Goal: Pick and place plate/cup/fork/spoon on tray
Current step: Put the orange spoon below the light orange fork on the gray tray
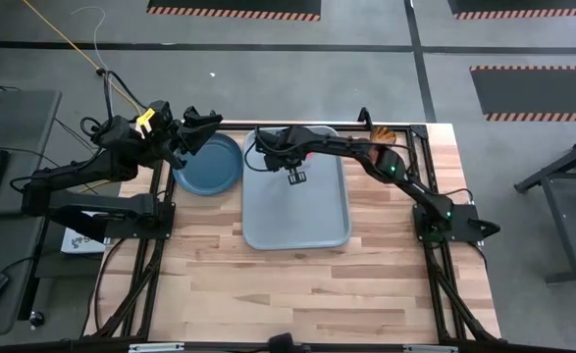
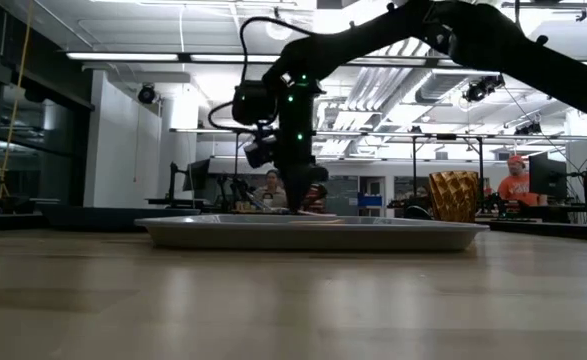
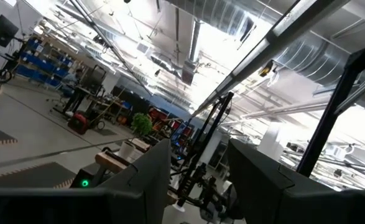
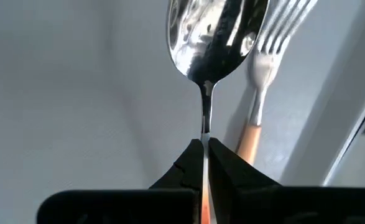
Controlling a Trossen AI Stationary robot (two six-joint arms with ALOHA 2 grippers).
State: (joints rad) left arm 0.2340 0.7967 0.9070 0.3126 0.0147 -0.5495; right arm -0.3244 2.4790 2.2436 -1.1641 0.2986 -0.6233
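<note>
Light wooden table (image 1: 297,284), bearing tray (image 1: 295,221), plate (image 1: 209,165) beside it, cup (image 1: 384,136).

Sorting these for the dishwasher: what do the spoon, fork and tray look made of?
Spoon: polished metal bowl and neck, mirror-like reflections. Fork: bright metal tines, salmon-orange handle, probably plastic. Tray: matte grey-blue, likely plastic; hard to be sure.

Two dark, near-black jointed arms, looped with black cables and dotted with small green indicator lights. The left arm (image 1: 91,167) carries a yellow tag near its wrist. The right gripper (image 4: 205,152) ends in two matte black fingers (image 4: 182,171) tapering to points.
</note>
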